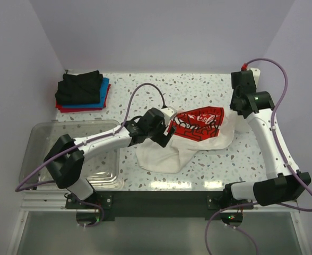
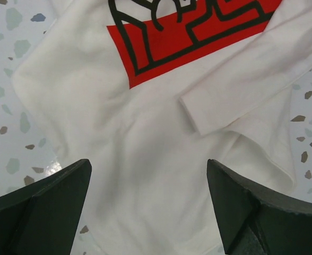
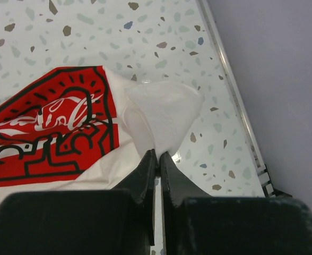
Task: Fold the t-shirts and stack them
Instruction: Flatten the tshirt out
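A white t-shirt (image 1: 166, 154) with a red printed graphic (image 1: 198, 125) lies crumpled in the middle of the table. My left gripper (image 1: 169, 134) hovers over its left part, open. In the left wrist view the left gripper (image 2: 148, 164) holds nothing, and the white t-shirt (image 2: 145, 127) lies flat below with a folded sleeve (image 2: 241, 90). At the shirt's right end my right gripper (image 3: 159, 154) is shut on a bunched corner of the white t-shirt (image 3: 166, 111), lifted well off the table. Black (image 1: 80, 86), blue (image 1: 104, 87) and red (image 1: 84, 109) t-shirts sit folded in a stack at the back left.
A clear plastic tub (image 1: 44, 133) stands at the near left, under the left arm. The table's right edge rail (image 3: 235, 101) and the wall run close beside the right gripper.
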You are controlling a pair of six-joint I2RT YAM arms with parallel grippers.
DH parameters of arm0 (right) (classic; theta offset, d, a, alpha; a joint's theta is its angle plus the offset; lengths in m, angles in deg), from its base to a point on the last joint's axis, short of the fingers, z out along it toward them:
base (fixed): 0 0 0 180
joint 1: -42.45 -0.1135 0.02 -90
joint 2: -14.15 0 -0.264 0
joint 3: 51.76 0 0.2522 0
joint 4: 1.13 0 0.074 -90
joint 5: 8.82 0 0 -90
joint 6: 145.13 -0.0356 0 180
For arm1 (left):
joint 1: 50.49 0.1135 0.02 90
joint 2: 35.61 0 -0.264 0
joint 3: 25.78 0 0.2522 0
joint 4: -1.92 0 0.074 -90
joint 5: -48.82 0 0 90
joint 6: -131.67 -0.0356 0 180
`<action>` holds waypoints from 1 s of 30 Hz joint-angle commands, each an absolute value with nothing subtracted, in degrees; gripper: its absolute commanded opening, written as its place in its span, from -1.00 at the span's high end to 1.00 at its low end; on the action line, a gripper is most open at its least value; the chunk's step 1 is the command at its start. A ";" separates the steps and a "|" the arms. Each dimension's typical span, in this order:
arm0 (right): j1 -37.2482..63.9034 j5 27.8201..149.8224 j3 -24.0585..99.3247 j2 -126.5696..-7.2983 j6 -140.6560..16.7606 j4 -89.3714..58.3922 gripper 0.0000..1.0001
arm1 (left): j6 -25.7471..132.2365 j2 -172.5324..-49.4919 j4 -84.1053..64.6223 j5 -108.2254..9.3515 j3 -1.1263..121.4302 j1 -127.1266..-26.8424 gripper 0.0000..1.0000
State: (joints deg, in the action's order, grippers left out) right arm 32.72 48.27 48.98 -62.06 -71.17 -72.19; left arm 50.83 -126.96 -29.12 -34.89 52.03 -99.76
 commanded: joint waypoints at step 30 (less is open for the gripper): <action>32.79 53.76 42.16 -57.05 -73.59 -67.36 1.00 | 66.01 -142.22 -16.51 -50.85 55.66 -100.14 -0.22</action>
State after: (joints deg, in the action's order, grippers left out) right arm 32.74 53.76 42.36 -59.15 -73.11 -69.13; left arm 64.21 -142.50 -21.21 -50.54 54.50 -100.07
